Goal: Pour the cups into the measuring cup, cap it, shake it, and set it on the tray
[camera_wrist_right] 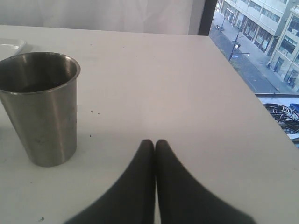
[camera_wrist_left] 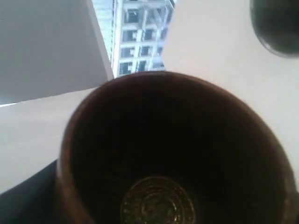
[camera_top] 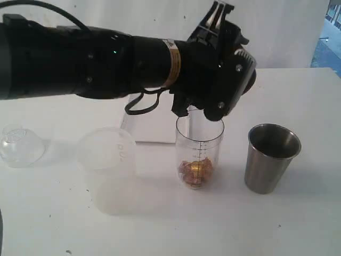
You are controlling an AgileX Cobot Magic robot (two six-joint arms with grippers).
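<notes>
1. At far left a clear domed lid lies on the table. Beside it stands a frosted tub, whose contents we cannot make out.
2. The measuring cup, a clear cylinder with a black scale, stands upright at centre, just in front of the tray. Golden-brown pieces lie at its bottom.
3. The left gripper hangs over its mouth, clamped wide round the dark-brown wooden cup. A gold disc sits inside.
4. The steel tumbler stands upright to the right; we cannot tell its contents.
5. The right gripper has its fingers pressed together and holds nothing, above the table, well short of the tumbler.
</notes>
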